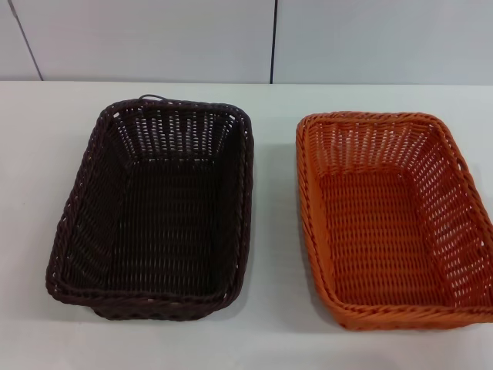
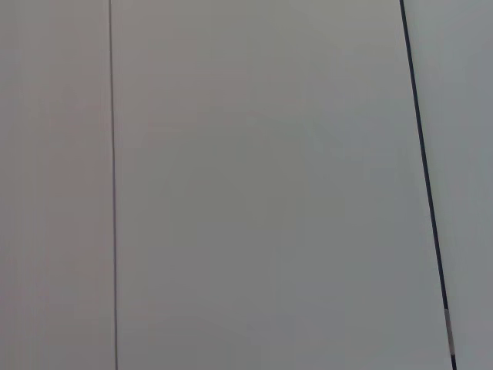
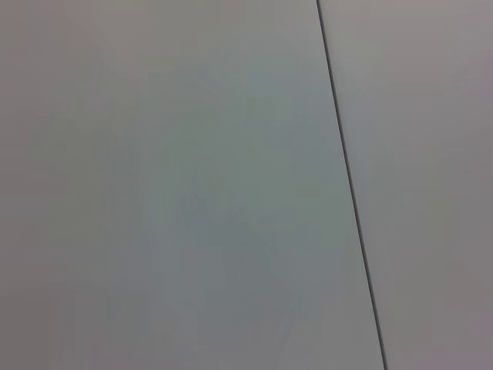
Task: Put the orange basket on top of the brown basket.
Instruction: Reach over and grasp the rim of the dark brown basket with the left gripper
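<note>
The brown basket [image 1: 154, 212] sits on the white table, left of centre in the head view, empty and upright. The orange basket [image 1: 393, 220] sits beside it on the right, empty and upright, with a strip of bare table between the two. Its right edge runs out of the head view. Neither gripper nor arm shows in the head view. Both wrist views show only a pale panelled wall with thin dark seams.
The white table [image 1: 273, 231] runs back to a pale panelled wall [image 1: 154, 38] with a dark vertical seam [image 1: 273, 38]. The gap between the baskets and the table strip in front of them are bare.
</note>
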Robot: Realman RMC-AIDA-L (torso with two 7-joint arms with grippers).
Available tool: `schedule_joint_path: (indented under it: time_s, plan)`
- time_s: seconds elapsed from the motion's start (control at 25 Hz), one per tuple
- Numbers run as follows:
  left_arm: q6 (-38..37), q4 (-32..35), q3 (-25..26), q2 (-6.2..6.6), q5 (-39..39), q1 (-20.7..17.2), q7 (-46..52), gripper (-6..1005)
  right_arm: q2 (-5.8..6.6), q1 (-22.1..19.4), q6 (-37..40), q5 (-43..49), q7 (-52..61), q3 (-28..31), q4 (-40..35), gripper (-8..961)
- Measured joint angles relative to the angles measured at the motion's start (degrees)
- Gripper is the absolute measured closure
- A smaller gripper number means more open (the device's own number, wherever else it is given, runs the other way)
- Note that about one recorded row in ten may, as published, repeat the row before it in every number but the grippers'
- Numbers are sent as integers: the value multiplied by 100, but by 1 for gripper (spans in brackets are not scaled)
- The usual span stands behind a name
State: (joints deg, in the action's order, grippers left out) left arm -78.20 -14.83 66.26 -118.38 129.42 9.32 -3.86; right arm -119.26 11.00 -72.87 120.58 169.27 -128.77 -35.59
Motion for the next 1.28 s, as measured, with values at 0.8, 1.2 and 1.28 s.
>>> schedule_joint_path:
  time_s: [0.8,1.2,1.28]
  plan:
    - [6532,-6020,1346,1206,2249,-1576,-96,214,10,15,56,-1,0,46,4,137]
    - [11337,-8944,2402,292,2798,-1467,-1199,213,14,77,64,-49,0,41,119,139]
    - [12489,-9276,2557,36,2795,-1162,-1538,213,14,85,69,-49,0,35,128,139]
